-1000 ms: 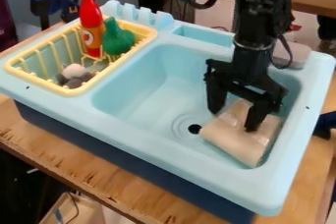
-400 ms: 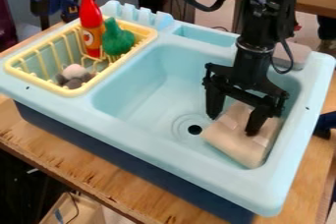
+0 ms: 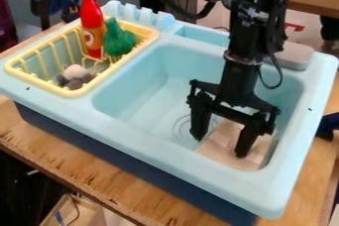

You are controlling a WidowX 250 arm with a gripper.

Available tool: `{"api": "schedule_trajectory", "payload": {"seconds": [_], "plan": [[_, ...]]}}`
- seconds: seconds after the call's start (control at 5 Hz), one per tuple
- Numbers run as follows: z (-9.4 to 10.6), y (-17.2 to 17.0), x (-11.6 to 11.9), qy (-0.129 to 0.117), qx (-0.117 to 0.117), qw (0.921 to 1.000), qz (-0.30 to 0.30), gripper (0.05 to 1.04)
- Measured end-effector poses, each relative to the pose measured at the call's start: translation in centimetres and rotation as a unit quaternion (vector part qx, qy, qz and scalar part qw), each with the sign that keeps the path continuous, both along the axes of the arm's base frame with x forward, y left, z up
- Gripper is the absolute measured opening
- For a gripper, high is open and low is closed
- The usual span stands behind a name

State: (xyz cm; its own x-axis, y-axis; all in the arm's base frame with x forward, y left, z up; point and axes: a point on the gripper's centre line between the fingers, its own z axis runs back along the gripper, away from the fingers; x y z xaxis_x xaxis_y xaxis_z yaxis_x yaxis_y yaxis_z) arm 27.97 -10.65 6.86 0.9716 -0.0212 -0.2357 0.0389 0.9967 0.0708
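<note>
Two fingers of my pincer [image 3: 220, 145] hang spread over the beige block [image 3: 220, 140].
It lies in the sink basin's [image 3: 136, 96] near right corner, whose walls probably keep it from sliding.

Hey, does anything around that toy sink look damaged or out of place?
Yes, the wooden table has dark, splintered-looking chips along its near edge. The tan item also lies askew in the sink, by the gripper. I see nothing spilled.
</note>
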Motion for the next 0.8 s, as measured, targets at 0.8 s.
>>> {"api": "schedule_trajectory", "payload": {"seconds": [0.8], "plan": [[4.4,-0.1,0.7,-0.062,-0.020,0.9979,0.003,0.999]]}}
